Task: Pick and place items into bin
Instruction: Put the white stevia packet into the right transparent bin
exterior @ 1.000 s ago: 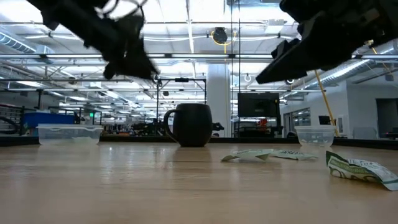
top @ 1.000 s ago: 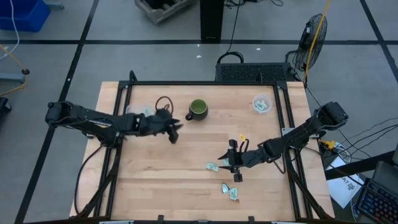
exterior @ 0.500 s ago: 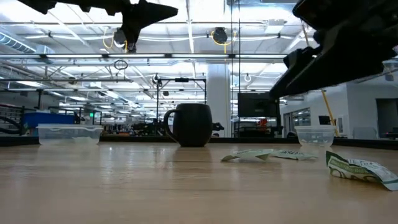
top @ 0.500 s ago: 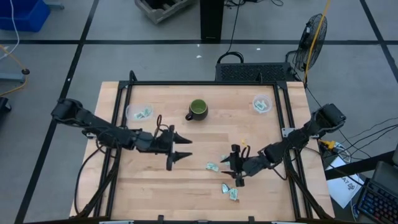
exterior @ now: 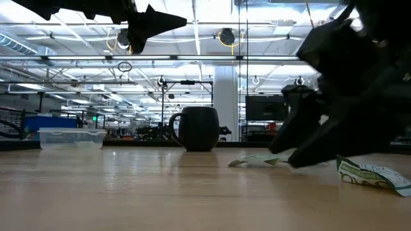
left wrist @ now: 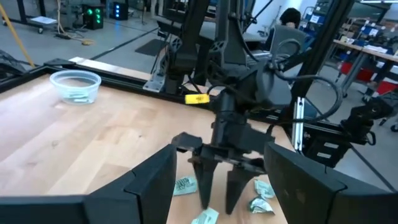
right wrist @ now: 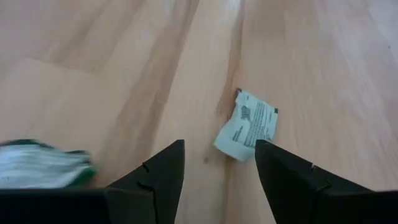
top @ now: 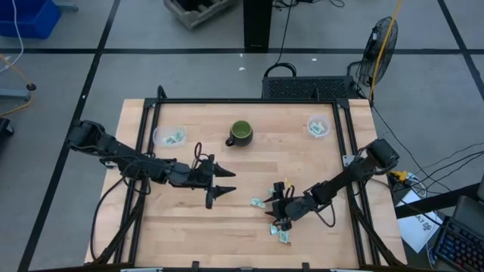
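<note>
While spread: right tool (right wrist: 217, 180), crinkled packet (right wrist: 248, 125).

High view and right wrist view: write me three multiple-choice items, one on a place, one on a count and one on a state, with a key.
1. Where does the green mug stand?
A. Between the two clear bowls
B. Under the right pincer
C. Inside a bowl

2. How many clear bowls are there?
A. One
B. Two
C. Four

3. What state is the right pincer in?
A. Shut on the mug
B. Shut on a packet
C. Open over a packet

Key:
1 A, since the high view shows one bowl on either side of the mug.
2 B, since the high view shows just those two.
3 C, since the right wrist view shows it spread wide with the packet lying loose ahead.

The left pincer hovers open, apart from all this.
</note>
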### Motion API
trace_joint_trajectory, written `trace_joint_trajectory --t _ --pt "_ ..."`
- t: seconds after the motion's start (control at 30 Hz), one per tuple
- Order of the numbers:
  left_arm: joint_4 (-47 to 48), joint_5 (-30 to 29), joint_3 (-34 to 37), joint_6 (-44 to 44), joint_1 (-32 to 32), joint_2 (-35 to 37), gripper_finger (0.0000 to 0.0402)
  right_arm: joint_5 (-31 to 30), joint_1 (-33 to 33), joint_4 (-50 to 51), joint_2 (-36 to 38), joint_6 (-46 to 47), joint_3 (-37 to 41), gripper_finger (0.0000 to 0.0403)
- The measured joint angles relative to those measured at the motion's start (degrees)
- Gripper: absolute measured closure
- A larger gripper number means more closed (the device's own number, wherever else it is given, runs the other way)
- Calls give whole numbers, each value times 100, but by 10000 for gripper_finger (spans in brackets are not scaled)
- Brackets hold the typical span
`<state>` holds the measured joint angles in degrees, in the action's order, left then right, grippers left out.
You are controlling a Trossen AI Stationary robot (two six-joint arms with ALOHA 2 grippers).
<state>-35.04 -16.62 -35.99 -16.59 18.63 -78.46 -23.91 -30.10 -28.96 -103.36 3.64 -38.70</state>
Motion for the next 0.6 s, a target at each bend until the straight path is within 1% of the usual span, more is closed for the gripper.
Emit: trace_joint_trajectory --t 0.17,0.3,0.43,0.6 --pt "26 2 0 -3 -2 2 156 -102 71 -45 -415 -330 -368 221" --pt "26 2 0 -5 -2 1 156 -273 74 -2 -556 -449 -518 231" --pt "40 2 0 -5 -2 2 156 -559 74 27 -567 -333 -518 245" --pt "56 2 0 -8 -2 2 155 -611 137 51 -570 34 -512 268"
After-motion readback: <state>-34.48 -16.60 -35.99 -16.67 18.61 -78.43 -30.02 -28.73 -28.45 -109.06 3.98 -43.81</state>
